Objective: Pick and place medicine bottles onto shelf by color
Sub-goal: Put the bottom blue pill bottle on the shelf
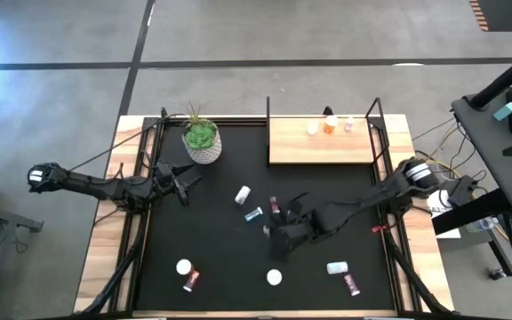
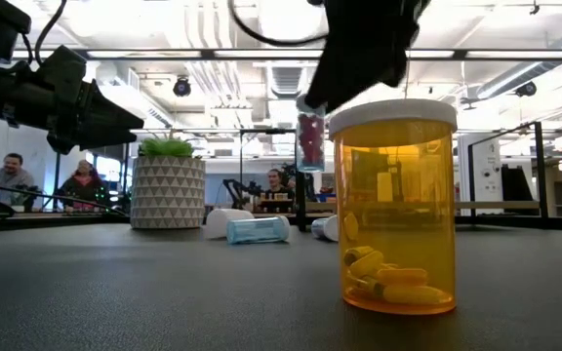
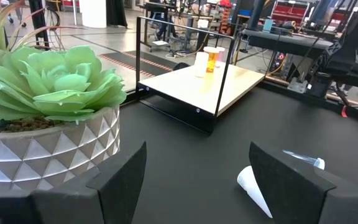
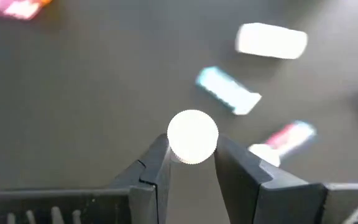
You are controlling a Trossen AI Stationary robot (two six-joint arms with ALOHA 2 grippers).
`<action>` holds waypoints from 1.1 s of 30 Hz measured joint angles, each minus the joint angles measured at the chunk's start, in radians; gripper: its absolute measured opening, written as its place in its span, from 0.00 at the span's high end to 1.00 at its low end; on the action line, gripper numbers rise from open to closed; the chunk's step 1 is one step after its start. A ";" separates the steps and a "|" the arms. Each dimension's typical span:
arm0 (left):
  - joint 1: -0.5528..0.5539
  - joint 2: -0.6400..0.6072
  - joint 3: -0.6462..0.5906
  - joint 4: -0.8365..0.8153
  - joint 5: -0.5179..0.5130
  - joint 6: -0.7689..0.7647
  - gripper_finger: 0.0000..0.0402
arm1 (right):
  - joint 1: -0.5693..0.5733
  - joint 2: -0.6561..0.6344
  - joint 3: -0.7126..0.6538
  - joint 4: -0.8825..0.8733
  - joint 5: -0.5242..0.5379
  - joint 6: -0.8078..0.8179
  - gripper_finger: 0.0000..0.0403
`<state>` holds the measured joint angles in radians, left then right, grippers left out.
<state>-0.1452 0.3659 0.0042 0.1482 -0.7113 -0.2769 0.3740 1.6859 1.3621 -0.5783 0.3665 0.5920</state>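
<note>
Medicine bottles point(image 1: 254, 214) lie scattered on the mat; the right gripper point(image 4: 191, 163) pinches a white-capped pink one point(image 2: 310, 139) aloft, presumably shelf-bound point(image 1: 320, 148), while the left gripper point(image 3: 194, 180) waits spread and empty.

Counting one shelf point(image 1: 318, 153) holding three medicine bottles point(image 1: 330, 125). Counting eight loose bottles point(image 1: 253, 214) sitting down on the black mat point(image 1: 212, 240). Counting one pink bottle point(image 2: 310, 141) hanging up in the air. Also counting one plant pot point(image 1: 202, 142) and two robot arms point(image 1: 105, 185).

bottles point(image 1: 330, 125) on shelf point(image 1: 318, 148), plant point(image 1: 201, 135) left
</note>
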 joint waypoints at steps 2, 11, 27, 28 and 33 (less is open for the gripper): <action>0.000 -0.001 0.000 0.001 0.000 0.000 0.33 | -0.016 -0.056 -0.073 0.020 0.048 0.037 0.76; 0.000 -0.001 0.000 0.000 0.000 0.000 0.33 | -0.049 -0.274 -0.371 0.032 0.384 0.245 0.76; 0.000 0.000 0.000 0.000 0.000 0.000 0.33 | -0.360 -0.396 -0.465 0.038 0.393 0.288 0.76; 0.000 0.000 0.000 0.000 0.000 0.000 0.33 | -0.386 -0.387 -0.455 0.038 0.374 0.263 0.76; 0.000 0.000 0.000 0.000 0.000 0.000 0.33 | -0.515 -0.324 -0.393 0.037 0.319 0.199 0.73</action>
<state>-0.1454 0.3660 0.0042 0.1486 -0.7116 -0.2771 -0.1406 1.3624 0.9690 -0.5415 0.6852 0.7912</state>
